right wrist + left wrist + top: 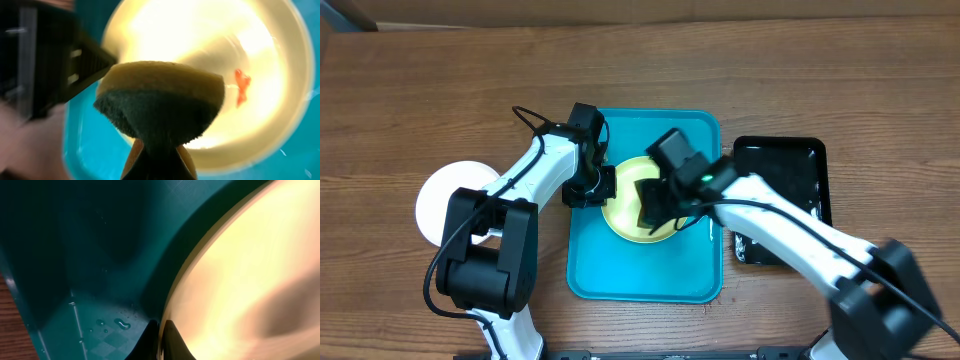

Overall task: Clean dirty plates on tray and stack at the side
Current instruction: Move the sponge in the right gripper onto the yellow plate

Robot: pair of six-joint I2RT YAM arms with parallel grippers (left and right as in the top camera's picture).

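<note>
The yellow plate (623, 212) sits in the blue tray (620, 275). The left claw (161, 330) pinches its rim and must hold it firm. The right claw (653, 203) squeezes a sponge (160, 105); it should press down and rub the orange spot (241, 86) away.

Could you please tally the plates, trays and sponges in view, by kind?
Plates: 2, one pale yellow-green plate and one white plate at the left (any beneath it would be hidden).
Trays: 2, the turquoise tray and the black tray.
Sponges: 1, the sponge.
Total: 5.
</note>
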